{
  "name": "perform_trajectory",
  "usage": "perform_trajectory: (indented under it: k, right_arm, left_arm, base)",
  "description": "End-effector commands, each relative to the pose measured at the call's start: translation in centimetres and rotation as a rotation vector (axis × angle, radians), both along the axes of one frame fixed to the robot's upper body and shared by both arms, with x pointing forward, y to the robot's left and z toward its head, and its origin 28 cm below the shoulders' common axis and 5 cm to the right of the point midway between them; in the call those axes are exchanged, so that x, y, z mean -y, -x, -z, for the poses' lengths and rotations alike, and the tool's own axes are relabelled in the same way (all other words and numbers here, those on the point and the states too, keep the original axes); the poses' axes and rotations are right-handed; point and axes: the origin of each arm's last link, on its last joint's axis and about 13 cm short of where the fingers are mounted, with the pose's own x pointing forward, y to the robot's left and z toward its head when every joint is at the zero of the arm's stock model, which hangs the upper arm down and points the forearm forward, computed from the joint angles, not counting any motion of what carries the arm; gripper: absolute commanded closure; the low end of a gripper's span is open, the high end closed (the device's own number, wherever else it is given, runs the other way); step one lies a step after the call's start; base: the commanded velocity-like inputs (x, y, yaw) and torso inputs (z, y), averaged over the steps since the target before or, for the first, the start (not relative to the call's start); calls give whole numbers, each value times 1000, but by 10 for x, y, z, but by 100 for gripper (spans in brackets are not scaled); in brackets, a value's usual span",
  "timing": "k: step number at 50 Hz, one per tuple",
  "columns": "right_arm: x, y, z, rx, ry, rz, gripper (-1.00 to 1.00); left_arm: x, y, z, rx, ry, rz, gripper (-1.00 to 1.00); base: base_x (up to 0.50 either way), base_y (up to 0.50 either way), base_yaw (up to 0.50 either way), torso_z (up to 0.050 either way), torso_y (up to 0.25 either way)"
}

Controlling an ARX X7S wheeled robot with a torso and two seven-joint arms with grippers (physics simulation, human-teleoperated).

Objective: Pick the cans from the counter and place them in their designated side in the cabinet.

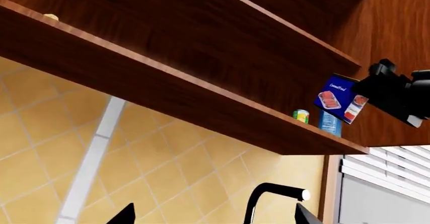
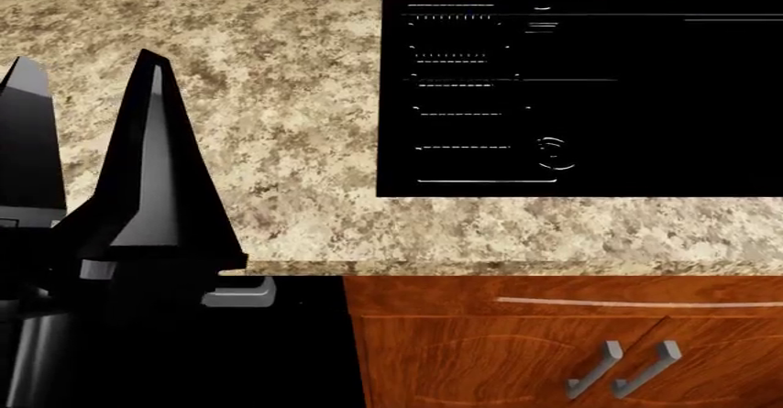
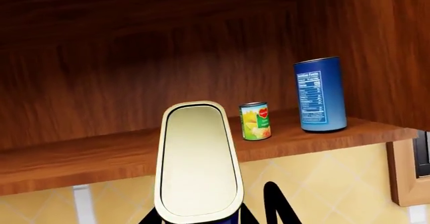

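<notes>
My right gripper is shut on a blue can with a cream top. The left wrist view shows this can's mostly blue label in the right gripper, held up just in front of the wall cabinet's lower shelf. On that shelf, near the right wall, a small yellow-green can stands upright next to a taller blue can. My left gripper is open and holds nothing; its fingers rise over the counter at the left.
A black sink is set into the counter, with a black faucet behind it. Below are base cabinet doors with silver handles. A second shelf lies above; a window blind hangs right of the tiled wall.
</notes>
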Motion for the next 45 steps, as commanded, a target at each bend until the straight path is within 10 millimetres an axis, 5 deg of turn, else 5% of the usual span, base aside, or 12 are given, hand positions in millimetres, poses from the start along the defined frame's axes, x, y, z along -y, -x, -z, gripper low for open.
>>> perform_trajectory:
  k: [1, 45]
  right_arm:
    - [1, 2, -3, 30, 3, 22, 100]
    - [2, 1, -3, 51, 41, 12, 100]
  left_arm:
    - [0, 0, 1, 0, 5, 3, -100]
    - [0, 0, 2, -4, 14, -4, -100]
  base:
    - [184, 0, 0, 0, 0]
    - [254, -35, 0, 0, 0]
